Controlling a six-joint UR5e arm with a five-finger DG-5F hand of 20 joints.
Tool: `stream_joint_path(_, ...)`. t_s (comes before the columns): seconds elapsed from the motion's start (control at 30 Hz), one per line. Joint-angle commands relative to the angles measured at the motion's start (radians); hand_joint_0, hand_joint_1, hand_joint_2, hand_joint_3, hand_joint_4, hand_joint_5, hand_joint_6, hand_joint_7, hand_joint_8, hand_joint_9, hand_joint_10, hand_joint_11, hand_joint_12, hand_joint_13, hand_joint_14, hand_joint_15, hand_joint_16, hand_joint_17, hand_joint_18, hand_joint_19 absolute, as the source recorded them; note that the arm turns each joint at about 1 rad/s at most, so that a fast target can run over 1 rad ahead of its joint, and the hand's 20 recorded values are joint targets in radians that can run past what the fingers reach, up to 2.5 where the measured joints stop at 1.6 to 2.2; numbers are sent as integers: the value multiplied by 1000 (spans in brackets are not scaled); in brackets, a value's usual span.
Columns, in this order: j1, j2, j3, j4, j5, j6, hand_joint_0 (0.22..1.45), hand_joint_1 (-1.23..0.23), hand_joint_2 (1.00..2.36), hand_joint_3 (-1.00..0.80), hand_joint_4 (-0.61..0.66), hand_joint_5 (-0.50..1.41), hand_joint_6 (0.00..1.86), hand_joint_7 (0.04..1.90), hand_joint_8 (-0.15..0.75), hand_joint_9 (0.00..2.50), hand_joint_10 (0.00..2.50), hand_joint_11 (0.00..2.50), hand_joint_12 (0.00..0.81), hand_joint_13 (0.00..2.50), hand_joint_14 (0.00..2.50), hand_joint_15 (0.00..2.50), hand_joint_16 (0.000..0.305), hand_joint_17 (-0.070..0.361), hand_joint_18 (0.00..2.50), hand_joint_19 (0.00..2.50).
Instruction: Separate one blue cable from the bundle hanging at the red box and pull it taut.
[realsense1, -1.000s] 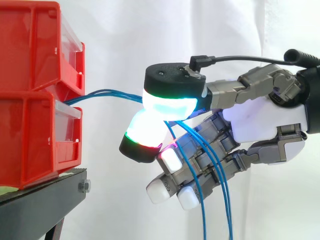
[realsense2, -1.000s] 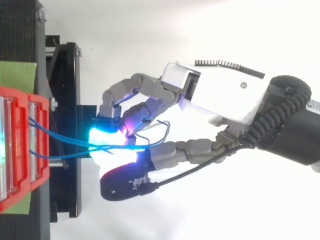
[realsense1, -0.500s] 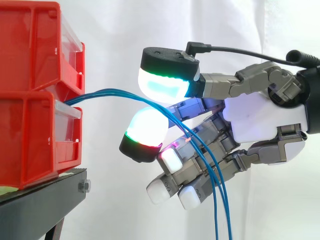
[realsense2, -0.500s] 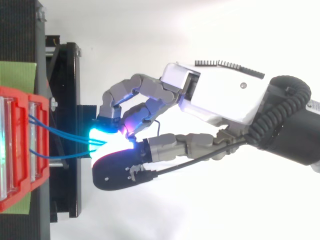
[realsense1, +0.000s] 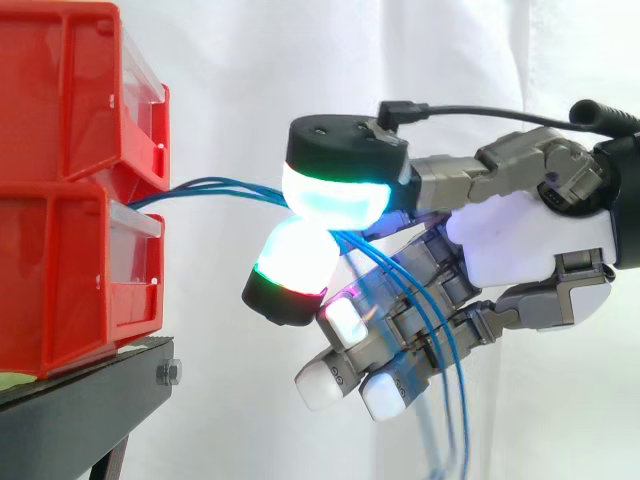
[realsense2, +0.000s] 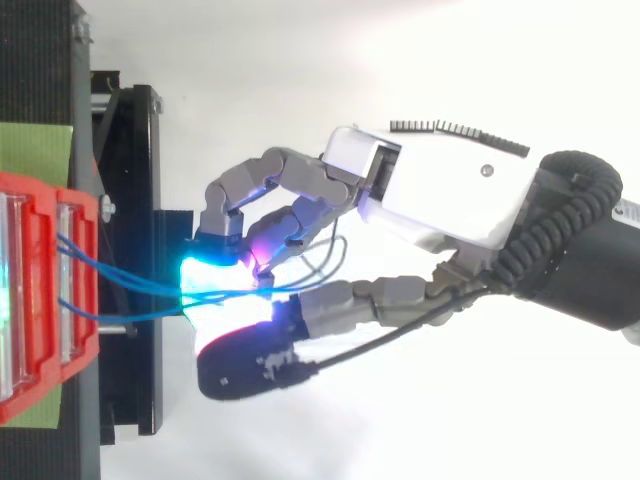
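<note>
Two red bins (realsense1: 60, 250) stacked on a black stand (realsense1: 90, 400) at the left of the side view, white curtain (realsense1: 230, 80) behind. Blue cables (realsense1: 215, 187) emerging from the gap between upper and lower bin, at the front edge. From there, running rightward as a close bundle, long axis nearly level and slightly arched, away from the bins toward the hand (realsense1: 520, 240). Hand entering from the right, level with the junction of the two bins, apart from the bins themselves. Fingers (realsense1: 295, 265) closed in a pinch: a thick cyan-and-green glowing pad on top, pressed down onto a white-glowing pad with a green and red rim below, cables clamped at the meeting point. Impossible to tell how many strands caught between the pads and how many merely passing alongside. Past the pinch, a sharp change of direction: strands fanning slightly and dropping down and to the right across the remaining fingers, out through the bottom edge, lower stretch blurred. Remaining fingers curled loosely beneath, white-tipped, pointing down and left. From above: strands leaving the bins at separate spots, converging toward the glowing pads just beyond the stand's edge, axis along the line from bins to hand; beyond the pads, a thin loop of cable curving beside the fingers.
</note>
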Motion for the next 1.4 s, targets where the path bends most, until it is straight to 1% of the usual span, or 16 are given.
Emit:
stream_joint_path(0.0, 1, -1, 1, -1, 0, 0, 712, -829, 1000, -500, 124, -196, 958, 971, 369, 953, 16, 840, 357, 767, 15, 446, 48, 107, 832, 595)
stream_joint_path(0.07, -1, -1, 0, 0, 0, 0, 569, -657, 1000, -500, 151, -189, 944, 964, 380, 982, 15, 822, 363, 774, 15, 460, 49, 111, 838, 615)
stream_joint_path(0.1, -1, -1, 0, -1, 0, 0, 563, -639, 1000, -500, 151, -189, 943, 968, 385, 985, 16, 813, 365, 776, 15, 464, 49, 111, 840, 623)
stream_joint_path(0.17, 1, 0, 0, -1, 0, 0, 507, -505, 1000, -500, 164, -182, 933, 943, 404, 1014, 14, 800, 384, 795, 15, 460, 54, 122, 881, 632)
stream_joint_path(0.2, 1, 0, 0, -1, -2, 0, 506, -489, 1000, -500, 164, -180, 929, 956, 409, 1024, 14, 796, 384, 799, 16, 469, 54, 122, 882, 630)
stream_joint_path(0.27, -1, 0, 1, -1, -2, 0, 536, -376, 1000, -500, 153, -174, 917, 992, 403, 1050, 15, 800, 375, 795, 16, 472, 53, 119, 880, 658)
stream_joint_path(0.3, -1, 0, 0, -1, -2, 0, 541, -370, 1000, -500, 153, -174, 917, 988, 403, 1056, 15, 805, 377, 799, 14, 464, 53, 119, 879, 657)
stream_joint_path(0.33, -1, 0, 0, -1, -2, 0, 592, -358, 1000, -500, 140, -173, 912, 1010, 395, 1054, 16, 803, 370, 793, 15, 472, 51, 115, 867, 671)
stream_joint_path(0.37, -1, 0, 0, -1, -2, 0, 616, -392, 1000, -500, 137, -171, 911, 1029, 398, 1056, 16, 800, 369, 795, 16, 466, 51, 114, 869, 678)
stream_joint_path(0.5, -1, 0, 0, -1, -2, 0, 617, -547, 1014, -304, 153, -173, 916, 1073, 407, 1038, 15, 803, 372, 792, 15, 475, 51, 116, 872, 669)
stream_joint_path(0.7, -1, 0, 0, 0, -2, 0, 632, -715, 1019, -170, 133, -184, 936, 1058, 398, 989, 16, 826, 371, 783, 15, 479, 51, 115, 869, 661)
stream_joint_path(0.83, -1, -1, 0, 2, -2, 0, 692, -806, 1018, -226, 77, -196, 953, 1038, 380, 946, 16, 833, 370, 767, 15, 467, 50, 113, 865, 645)
stream_joint_path(0.9, -1, 0, 0, 2, -2, 3, 733, -847, 1012, -365, 90, -200, 957, 1007, 369, 938, 16, 828, 364, 761, 15, 463, 48, 108, 859, 638)
stream_joint_path(1.03, -1, -1, 0, 0, 0, 11, 751, -846, 1000, -500, 97, -196, 953, 988, 363, 944, 17, 835, 359, 759, 15, 460, 48, 107, 864, 631)
stream_joint_path(1.23, 1, -1, 0, -1, 0, 22, 718, -834, 1000, -500, 100, -186, 945, 1009, 368, 966, 16, 841, 354, 762, 17, 455, 48, 107, 869, 638)
stream_joint_path(1.37, 1, -1, 0, -1, 0, 25, 651, -758, 1000, -500, 133, -177, 938, 996, 373, 996, 17, 828, 352, 769, 15, 458, 48, 108, 878, 647)
